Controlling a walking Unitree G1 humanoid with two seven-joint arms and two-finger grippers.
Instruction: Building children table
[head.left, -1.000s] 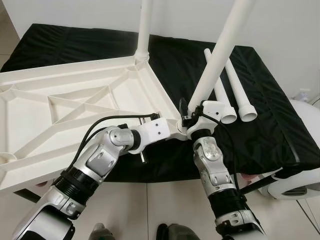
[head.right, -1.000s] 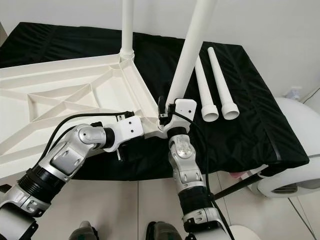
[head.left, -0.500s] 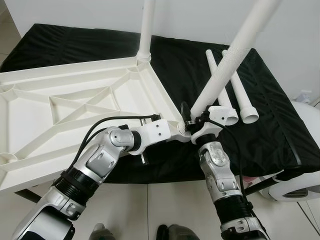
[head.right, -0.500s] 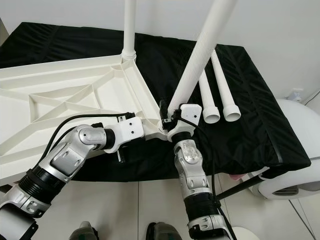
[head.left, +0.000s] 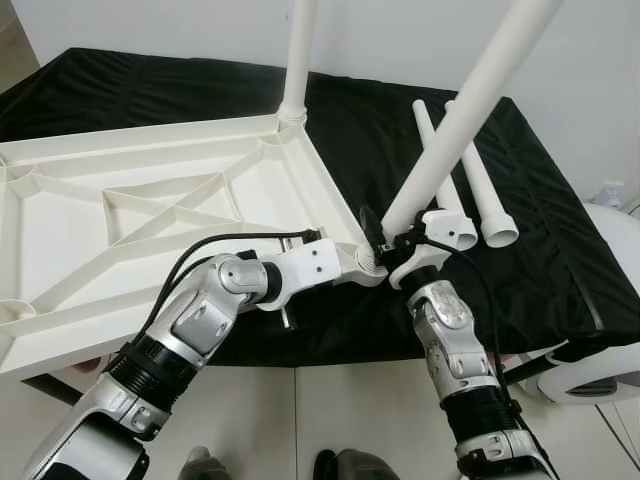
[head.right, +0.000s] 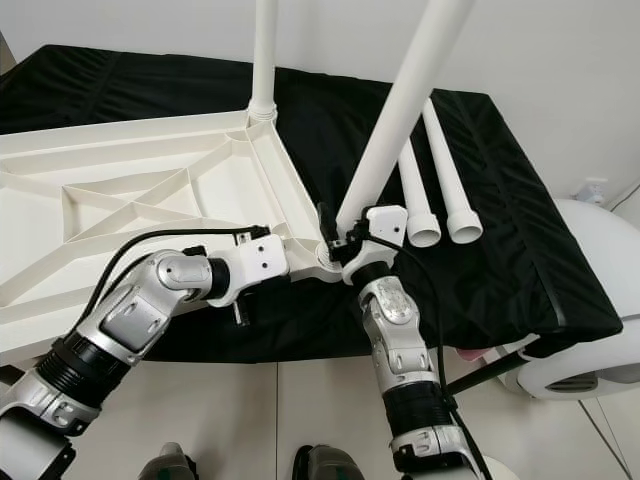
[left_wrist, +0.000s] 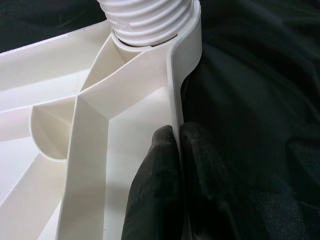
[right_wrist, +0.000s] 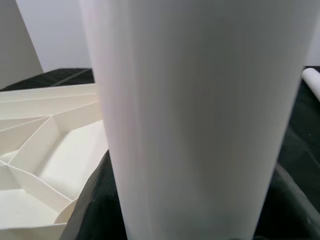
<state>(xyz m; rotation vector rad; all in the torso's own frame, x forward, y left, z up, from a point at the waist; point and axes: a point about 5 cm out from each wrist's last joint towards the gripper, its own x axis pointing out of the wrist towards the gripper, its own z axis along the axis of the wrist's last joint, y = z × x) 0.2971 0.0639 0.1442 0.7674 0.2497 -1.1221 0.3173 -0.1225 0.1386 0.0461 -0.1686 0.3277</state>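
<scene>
The white tabletop (head.left: 150, 215) lies upside down, ribs up, on a black-covered surface (head.left: 540, 240). One white leg (head.left: 298, 60) stands upright in its far corner. At the near corner a second leg (head.left: 460, 120) leans to the right, its lower end (left_wrist: 150, 20) not yet seated on the corner's threaded post. My right gripper (head.left: 385, 235) is shut on this leg's base, and the leg (right_wrist: 200, 120) is close in the right wrist view. My left gripper (left_wrist: 177, 131) is shut on the tabletop's rim (left_wrist: 175, 95) just beside that post. Two loose legs (head.left: 440, 200) (head.left: 487, 205) lie on the cloth to the right.
A white rounded appliance (head.left: 600, 370) stands on the floor at the right, close to the cloth's corner. Pale floor tiles (head.left: 300, 420) lie below the near edge. A white wall (head.right: 560, 60) runs behind the surface.
The leg in my right gripper has tilted further to the right, and my right forearm has shifted right with it. My left gripper keeps its hold on the rim.
</scene>
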